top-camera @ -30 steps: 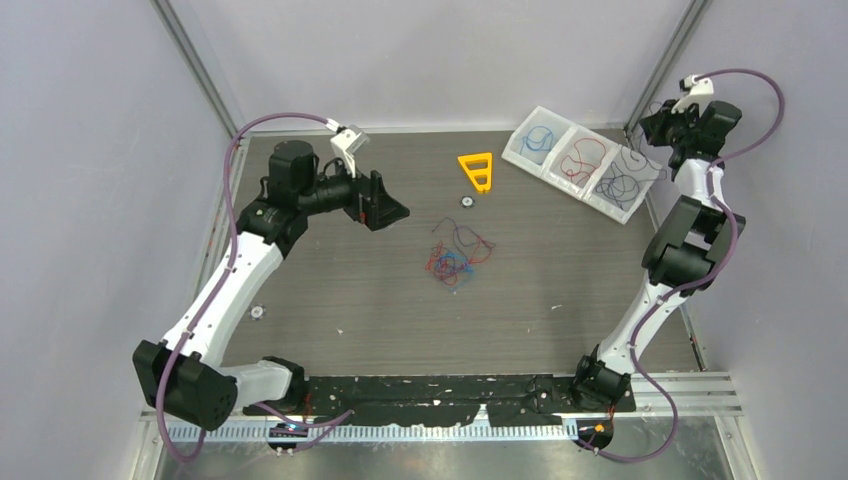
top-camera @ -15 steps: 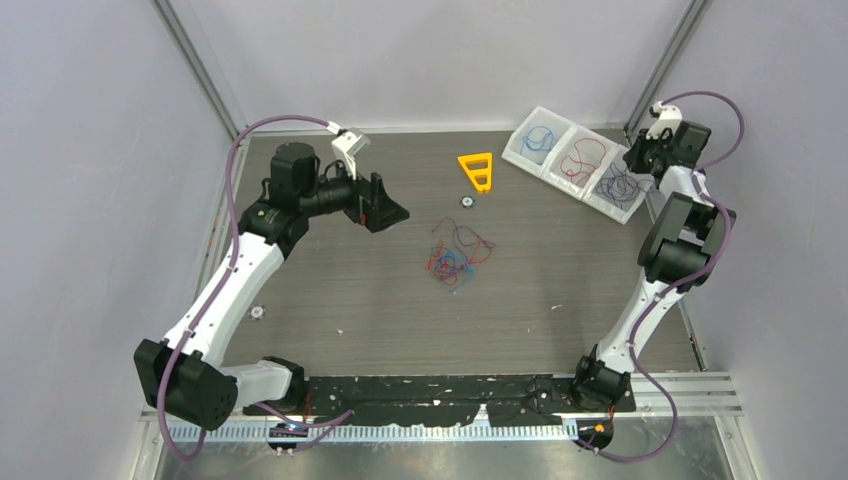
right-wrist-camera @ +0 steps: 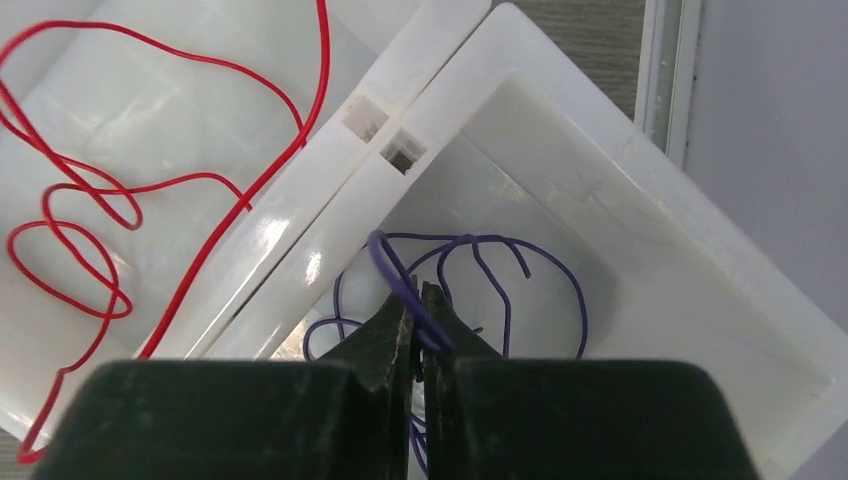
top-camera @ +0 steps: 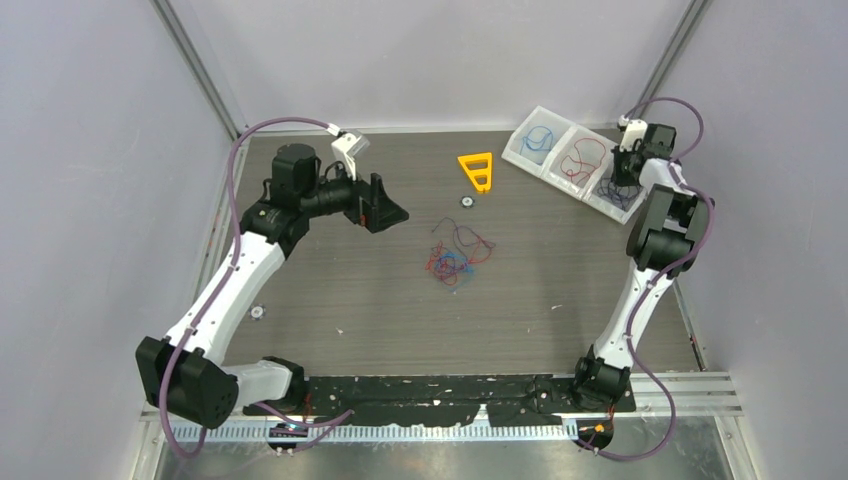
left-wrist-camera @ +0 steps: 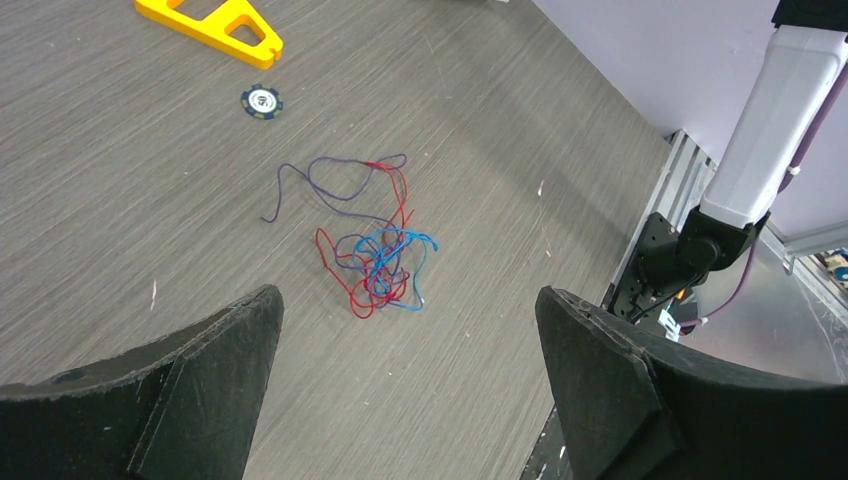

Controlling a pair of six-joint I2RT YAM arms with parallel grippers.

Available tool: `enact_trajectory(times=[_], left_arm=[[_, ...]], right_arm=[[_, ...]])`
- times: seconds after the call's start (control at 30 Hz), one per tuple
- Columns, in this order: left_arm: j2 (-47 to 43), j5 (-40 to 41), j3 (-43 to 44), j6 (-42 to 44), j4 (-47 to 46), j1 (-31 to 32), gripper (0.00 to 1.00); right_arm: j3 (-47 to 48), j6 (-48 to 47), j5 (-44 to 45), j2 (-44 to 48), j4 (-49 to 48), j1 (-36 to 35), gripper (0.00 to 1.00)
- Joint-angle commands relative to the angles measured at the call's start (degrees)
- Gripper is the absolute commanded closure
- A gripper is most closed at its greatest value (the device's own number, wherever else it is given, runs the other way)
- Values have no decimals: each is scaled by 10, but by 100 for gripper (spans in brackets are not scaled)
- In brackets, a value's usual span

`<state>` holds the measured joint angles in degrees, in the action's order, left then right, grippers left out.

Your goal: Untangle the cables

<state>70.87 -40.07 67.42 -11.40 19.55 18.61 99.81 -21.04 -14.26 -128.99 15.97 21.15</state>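
Three white compartments make up the tray (right-wrist-camera: pixel 330 225) to the right of the orange triangle (top-camera: pixel 477 170). Blue, red and purple strands lie in them, one colour each.

Right fingers (right-wrist-camera: pixel 385 340) are clenched on a loop of the purple cable (right-wrist-camera: pixel 500 250), inside the compartment farthest from the triangle. A red cable (right-wrist-camera: pixel 60 215) sits in the compartment next door.

Left fingers (left-wrist-camera: pixel 200 380) are spread wide, holding nothing. They hover left of the triangle, aimed at the tangle of cables (top-camera: pixel 455 258). The tangle rests on the bench (top-camera: pixel 350 300), a little nearer the arm bases than the triangle. It is made of red, blue and purple strands, loosely knotted.

Judgement: the strands are very light, limp and thin. They are likely to slip from the fingers and drag their neighbours along. The best hold looks like the free purple tail on the triangle side of the clump, pinched near its end.
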Motion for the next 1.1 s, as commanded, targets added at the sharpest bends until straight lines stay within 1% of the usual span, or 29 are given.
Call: enact_trajectory(times=[0.0,0.03,0.1,0.2,0.33,0.37,0.4,0.43,0.5,0.53,0.6,0.77,0.87,1.0,1.07], left_arm=[[7,-4,6,0,-19,-6,0],[7,-5,6,0,-19,-7,0],[6,-4,7,0,-18,-9,1],[2,-7,7,1,-17,-12,1],[-8,-8,-3,3,-19,-14,0],[-10,-8,-6,2,-20,-15,0],[-11,-8,-8,2,-20,-16,1],[-12,-8,-10,2,-21,-16,0],[-16,-9,-15,3,-23,-17,0],[-18,-9,-18,2,-24,-17,0],[-20,-9,-25,2,-29,-18,0],[-20,2,-35,13,-22,-19,0],[-3,16,-21,45,27,-18,0],[34,24,-7,66,84,-18,0],[47,20,-10,67,88,-17,1]], right_arm=[[47,-22,48,-5,48,-10,84],[46,-21,47,-3,48,-9,79],[37,-14,38,9,48,-8,72],[31,4,12,42,44,-5,68],[26,9,-5,80,45,-3,57],[25,10,-7,92,45,-3,51],[24,11,-11,98,46,-1,48],[22,14,-14,111,47,0,40],[21,18,-22,127,49,2,33],[22,18,-26,133,53,4,32],[24,20,-36,148,60,6,25],[28,18,-78,185,84,13,19],[42,9,-111,207,120,17,17],[53,8,-135,221,183,15,20],[48,8,-130,222,184,7,25]])
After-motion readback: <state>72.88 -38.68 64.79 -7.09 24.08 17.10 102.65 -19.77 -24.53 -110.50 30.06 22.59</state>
